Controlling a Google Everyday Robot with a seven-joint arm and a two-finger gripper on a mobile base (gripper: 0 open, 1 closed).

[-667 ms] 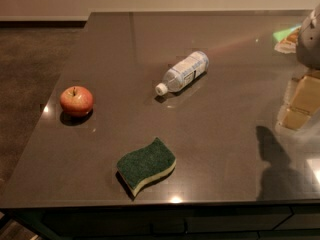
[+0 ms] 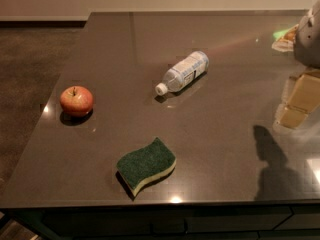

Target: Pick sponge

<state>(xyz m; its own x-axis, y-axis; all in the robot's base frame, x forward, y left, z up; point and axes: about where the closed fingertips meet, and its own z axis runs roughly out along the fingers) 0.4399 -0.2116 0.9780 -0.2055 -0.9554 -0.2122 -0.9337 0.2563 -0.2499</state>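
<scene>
Lying flat near the front edge of the table [image 2: 225, 59], the sponge [image 2: 146, 165] pointed its long axis from near-left to far-right. The gripper [image 2: 310, 36] hung at the right margin, well apart, so the sponge lay to its left; its state could not be told.

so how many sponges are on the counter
1. The sponge lies near the front edge, right of the apple, in front of the bottle. The pincer hangs at the right edge, away from it. None looks hidden.
</scene>
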